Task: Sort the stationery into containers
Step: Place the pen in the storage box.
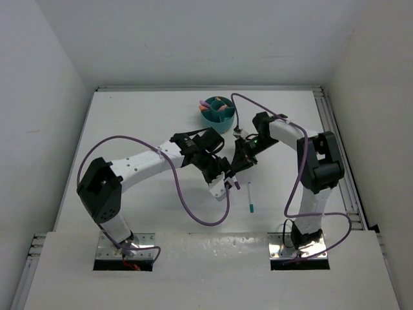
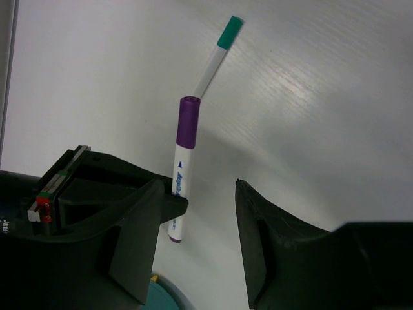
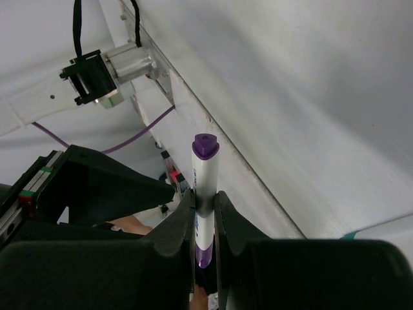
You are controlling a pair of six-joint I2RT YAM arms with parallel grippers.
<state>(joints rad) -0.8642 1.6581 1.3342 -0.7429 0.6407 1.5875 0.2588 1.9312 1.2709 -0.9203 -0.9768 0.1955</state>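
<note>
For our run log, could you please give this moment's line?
right gripper shut on purple-ended pen; left gripper open; teal-ended pen on table

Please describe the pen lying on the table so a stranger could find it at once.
On the white table, nearer the right arm's base, one thin white pen lies alone. Its teal end distinguishes it from the purple-ended pen held in the right fingers.

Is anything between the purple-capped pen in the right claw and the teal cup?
No loose item shows, but the open left gripper sits right beside the purple-capped pen, and its wrist seems partly across the path to the teal cup.
</note>
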